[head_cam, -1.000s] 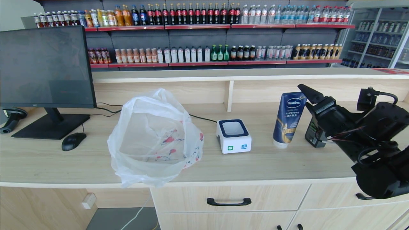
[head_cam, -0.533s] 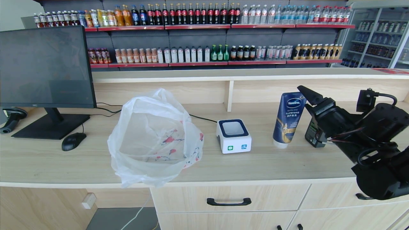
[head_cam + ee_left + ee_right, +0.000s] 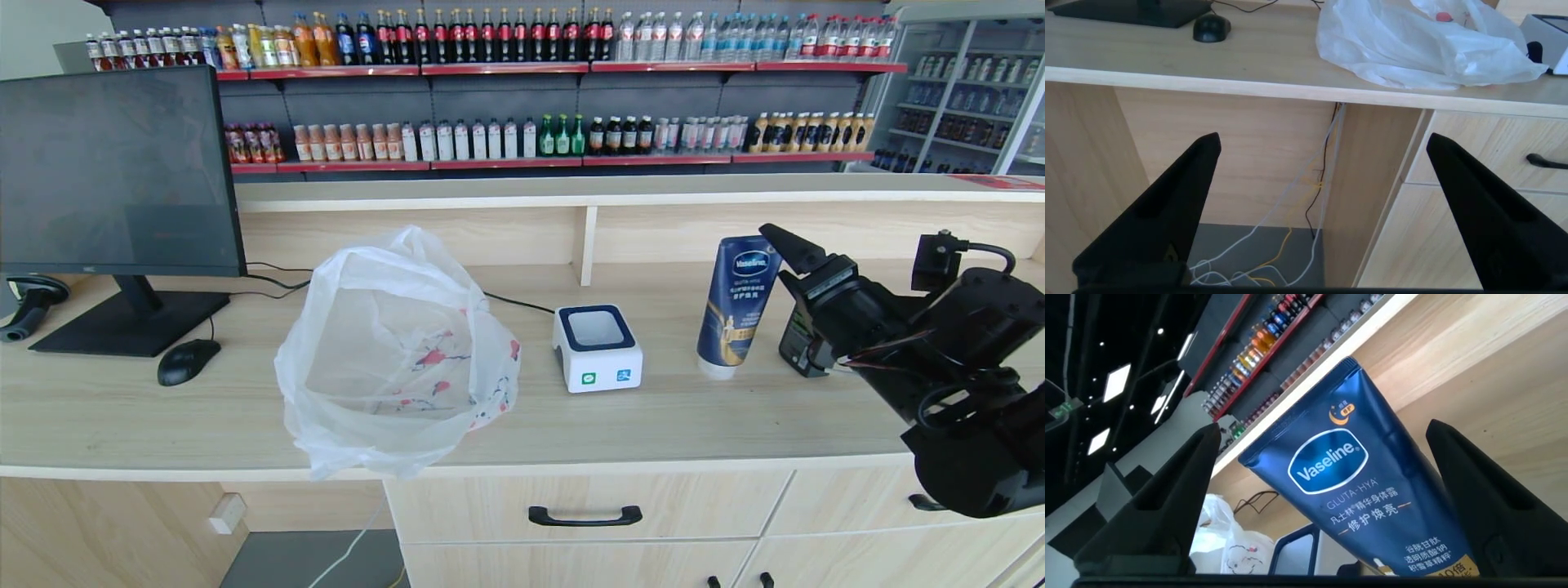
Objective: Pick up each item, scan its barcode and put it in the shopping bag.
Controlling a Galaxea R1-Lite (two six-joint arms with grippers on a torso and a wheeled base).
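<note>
A blue lotion tube (image 3: 739, 302) stands on its cap on the wooden counter (image 3: 669, 416), right of the white barcode scanner (image 3: 597, 348). My right gripper (image 3: 785, 265) is open just right of the tube's upper part. In the right wrist view the tube (image 3: 1372, 498) lies between the spread fingers (image 3: 1167, 506) of the right gripper (image 3: 1323, 433), apart from both. A dark labelled item (image 3: 798, 343) stands behind that gripper, partly hidden. The white plastic shopping bag (image 3: 396, 355) sits open left of the scanner. My left gripper (image 3: 1323, 139) is open, higher than the counter top, facing the cabinet front.
A monitor (image 3: 118, 175), a mouse (image 3: 188, 360) and a handheld scanner (image 3: 28, 304) occupy the counter's left end. A raised wooden ledge (image 3: 588, 196) runs along the back, with drink shelves beyond. Cables (image 3: 1319, 188) hang under the counter; drawers (image 3: 584, 516) are below.
My right arm has sunk slightly, with the open gripper staying beside the tube. The tube, bag and scanner have not moved.
</note>
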